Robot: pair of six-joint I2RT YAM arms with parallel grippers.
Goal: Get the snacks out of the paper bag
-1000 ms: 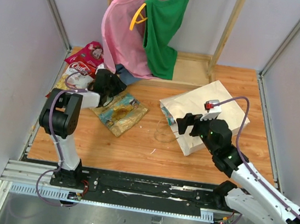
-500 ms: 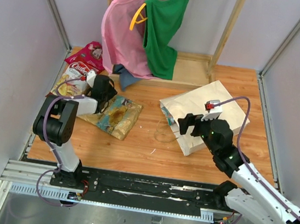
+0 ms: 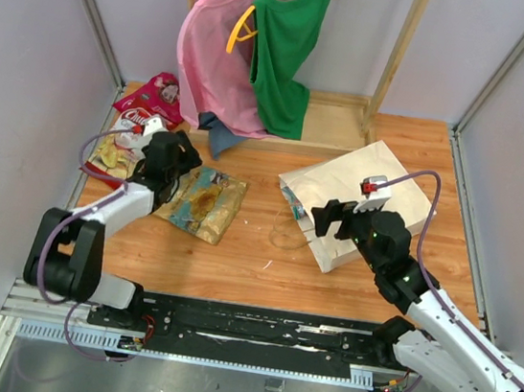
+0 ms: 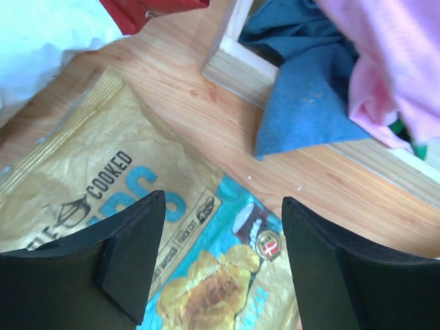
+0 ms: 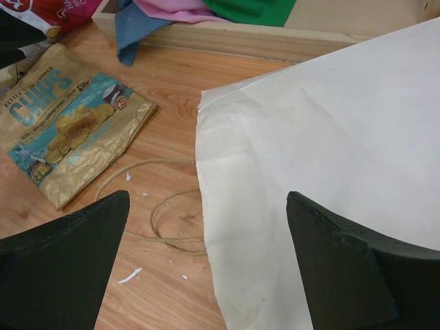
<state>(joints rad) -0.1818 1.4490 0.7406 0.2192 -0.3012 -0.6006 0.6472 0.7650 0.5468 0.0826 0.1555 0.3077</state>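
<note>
The cream paper bag [image 3: 364, 195] lies flat on the right, mouth to the left, its twine handles [image 5: 161, 206] on the wood. A teal bit [image 3: 291, 202] shows at the mouth. My right gripper [image 3: 329, 222] is open and empty over the bag's mouth edge; in the right wrist view it [image 5: 206, 268] straddles the bag [image 5: 330, 137]. A gold and teal chips packet [image 3: 205, 203] lies flat left of centre. My left gripper [image 3: 181, 168] is open and empty just above its far end, as in the left wrist view [image 4: 220, 268]. The packet [image 4: 103, 185] lies below the jaws.
Red packets [image 3: 154, 95] and a yellowish packet [image 3: 108, 152] lie at the far left by the wall. A pink garment [image 3: 213, 54] and a green one [image 3: 286, 49] hang from a wooden rack at the back. A blue cloth [image 4: 302, 110] drapes over the rack's base.
The left arm's elbow has swung down towards the near left and its gripper has shifted a little left. The chips packet has slid slightly left. The right arm has barely moved.
</note>
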